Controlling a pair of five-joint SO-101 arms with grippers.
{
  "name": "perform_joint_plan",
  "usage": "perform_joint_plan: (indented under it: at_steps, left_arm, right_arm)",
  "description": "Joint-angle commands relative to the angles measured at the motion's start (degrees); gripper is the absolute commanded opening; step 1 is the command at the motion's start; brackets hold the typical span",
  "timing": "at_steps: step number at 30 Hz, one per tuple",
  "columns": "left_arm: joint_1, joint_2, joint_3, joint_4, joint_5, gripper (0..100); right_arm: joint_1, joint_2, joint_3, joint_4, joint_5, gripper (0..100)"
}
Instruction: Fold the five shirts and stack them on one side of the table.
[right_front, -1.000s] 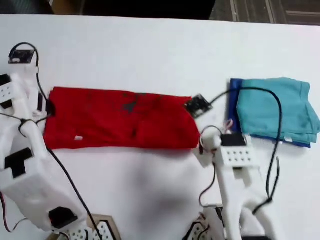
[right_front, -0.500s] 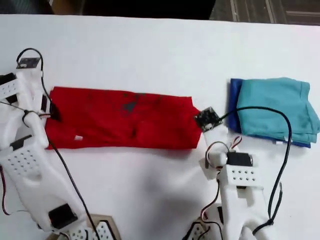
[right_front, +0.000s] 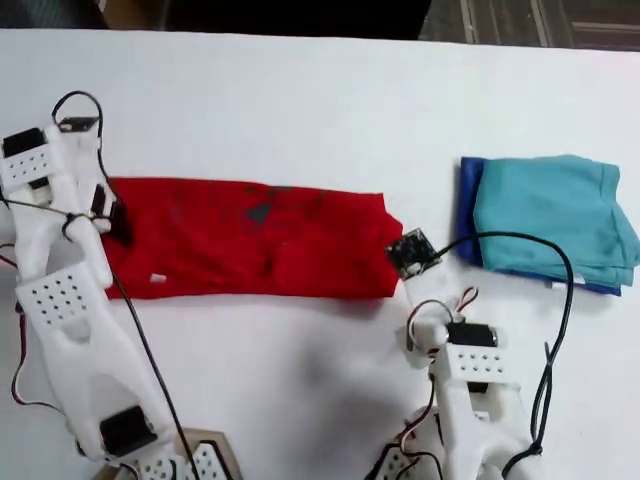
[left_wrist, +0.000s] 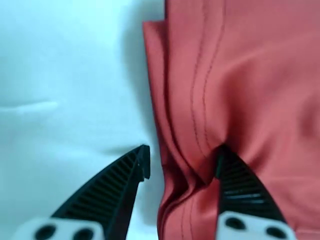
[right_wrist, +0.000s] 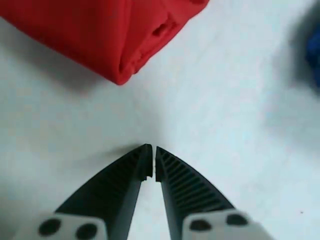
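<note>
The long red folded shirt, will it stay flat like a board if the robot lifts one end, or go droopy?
Probably droopy: the long red folded cloth shirt is soft, its layers bunching inside the open left gripper. Lifted by that end, the rest would likely sag. It looks light, and lying flat it shouldn't roll.

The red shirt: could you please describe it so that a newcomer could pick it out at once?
Near the middle of the white table lies the red shirt, folded into a long strip. The open left gripper straddles one end. Unlike the teal shirt stacked on a blue shirt, it is red and lies alone.
</note>
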Motion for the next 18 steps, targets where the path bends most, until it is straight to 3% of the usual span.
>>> perform_joint_plan:
  at_steps: [1,7,18]
  left_arm:
    - [1.32,3.08,-3.3,2.99,-0.26,23]
    - [-0.26,5.98,-5.14,4.13,-2.73,2]
    - [-12.57,0.62,-10.51,4.57,-5.89,3]
  right_arm:
    - [0.4,-1.54,-0.18,-0.84,0.09,2.8]
    - [0.4,-1.54,-0.18,-0.84,0.0,2.8]
    - [0.4,-1.54,-0.18,-0.92,0.0,2.8]
